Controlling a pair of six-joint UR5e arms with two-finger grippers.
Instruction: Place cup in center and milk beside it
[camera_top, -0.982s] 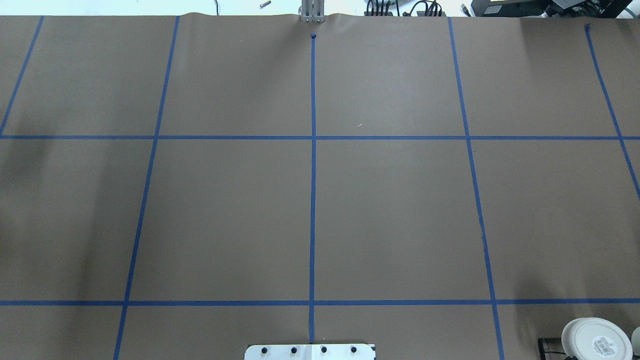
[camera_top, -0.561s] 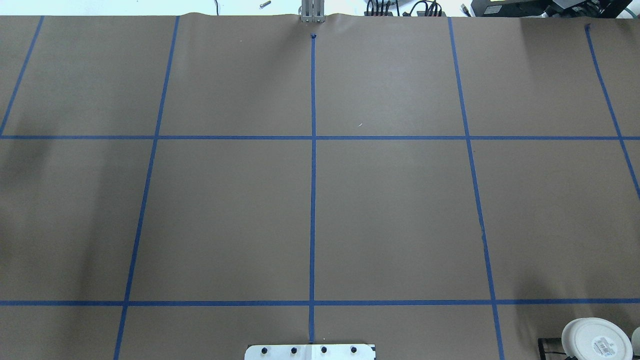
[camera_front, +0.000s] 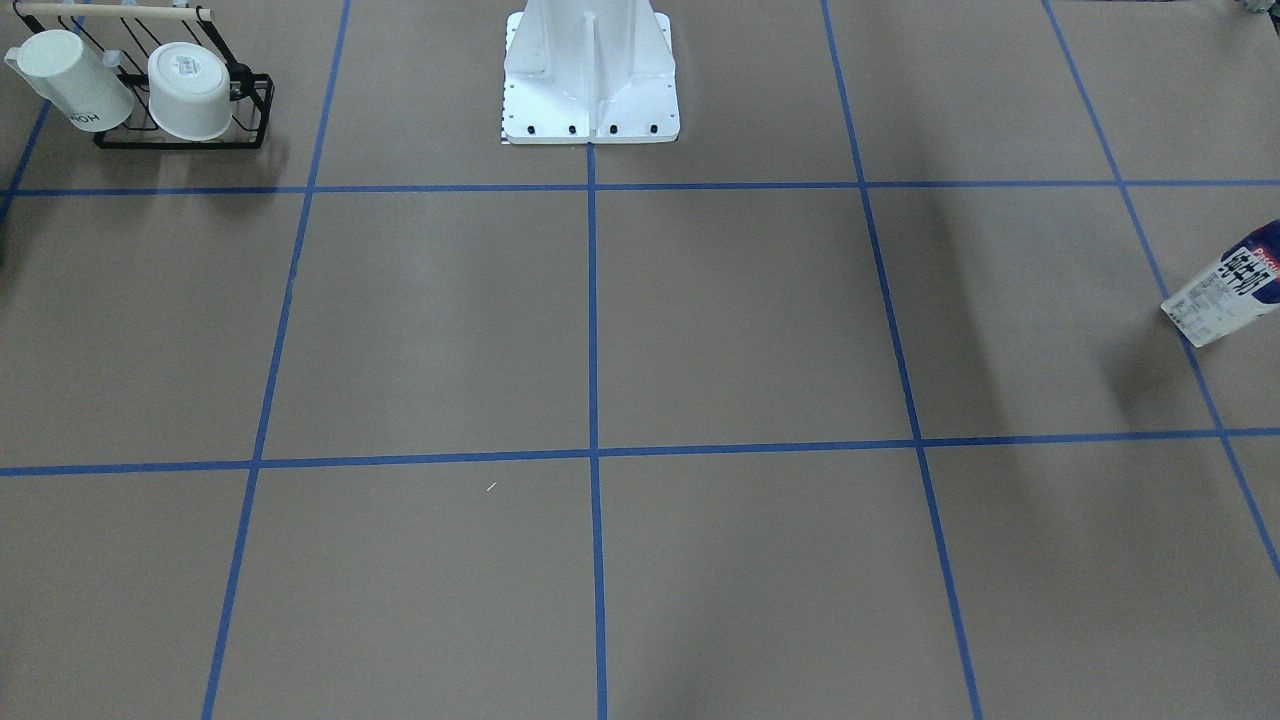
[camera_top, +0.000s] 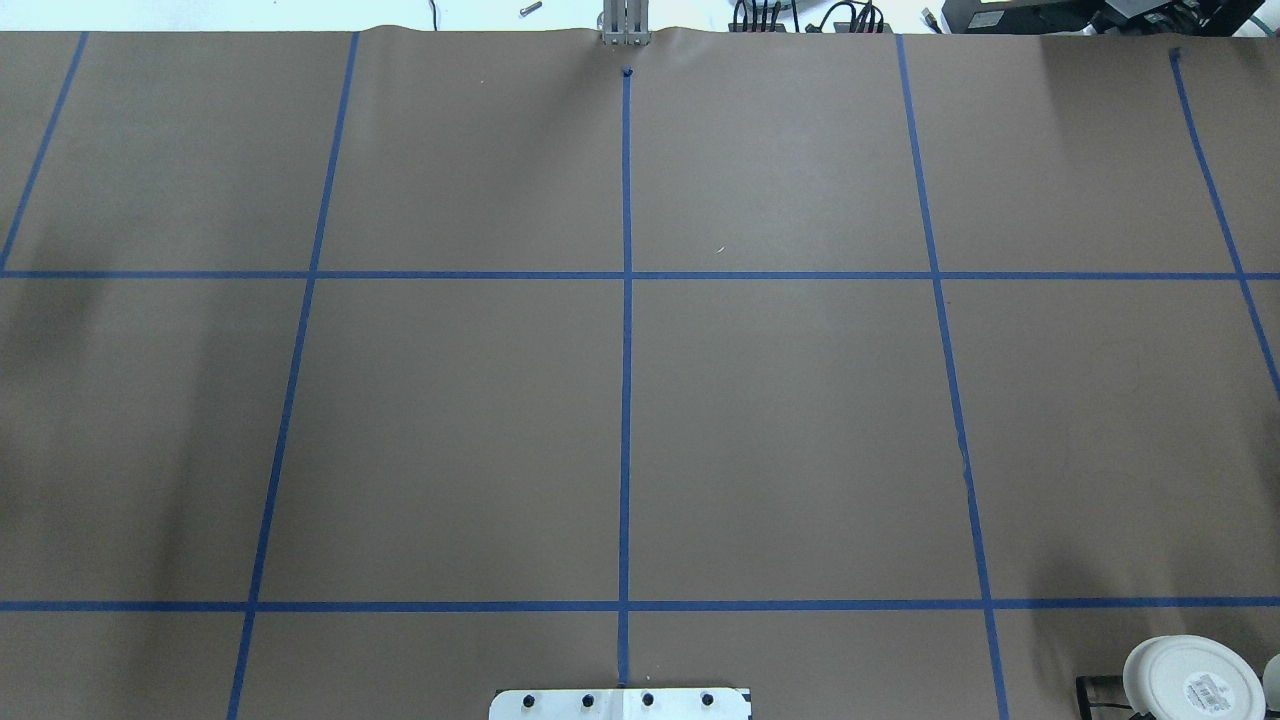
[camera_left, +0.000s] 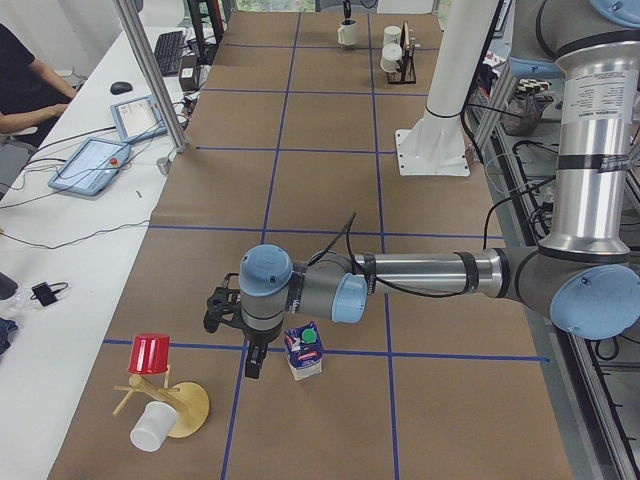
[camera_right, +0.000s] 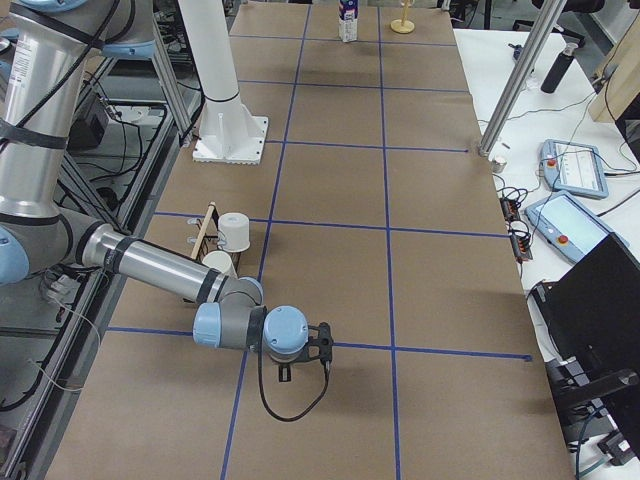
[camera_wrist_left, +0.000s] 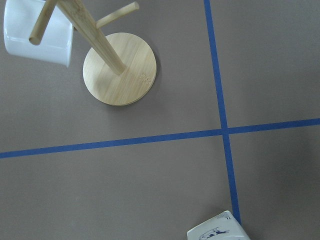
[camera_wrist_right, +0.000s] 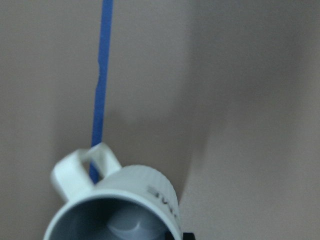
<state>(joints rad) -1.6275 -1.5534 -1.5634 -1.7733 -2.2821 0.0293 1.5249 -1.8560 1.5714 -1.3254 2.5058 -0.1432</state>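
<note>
Cup (camera_left: 347, 33) sits at the far, right-hand end of the counter (camera_top: 800, 420), well apart from the middle crossing of the blue tape grid and near the black wire rack (camera_front: 180, 143). On my right wrist feed it fills the bottom edge: white, with a loop handle at upper left and a grey inside. Its mouth is turned toward the lens, and a tape line runs beneath it. There are dark marks on its side that I can't read. Whether it stands on the counter or is lifted, I cannot tell.

The right gripper (camera_right: 322, 348) hangs low over that spot on a tape line. The views don't show me whether it is parted or closed.

Milk (camera_left: 304, 352) stands upright at the opposite end, its green cap on top, on a tape line about midway between two crossings. The left gripper (camera_left: 250, 362) points down just beside it with a gap between them. I can't tell its state either (the left wrist feed shows no fingers, only a corner of the carton).

Near the milk is a wooden mug tree (camera_wrist_left: 119, 68) carrying a red cup (camera_left: 150, 353) and a white cup (camera_wrist_left: 37, 30). The rack holds a lettered cup (camera_front: 70, 80) and a wider tub-like one (camera_front: 190, 90).
</note>
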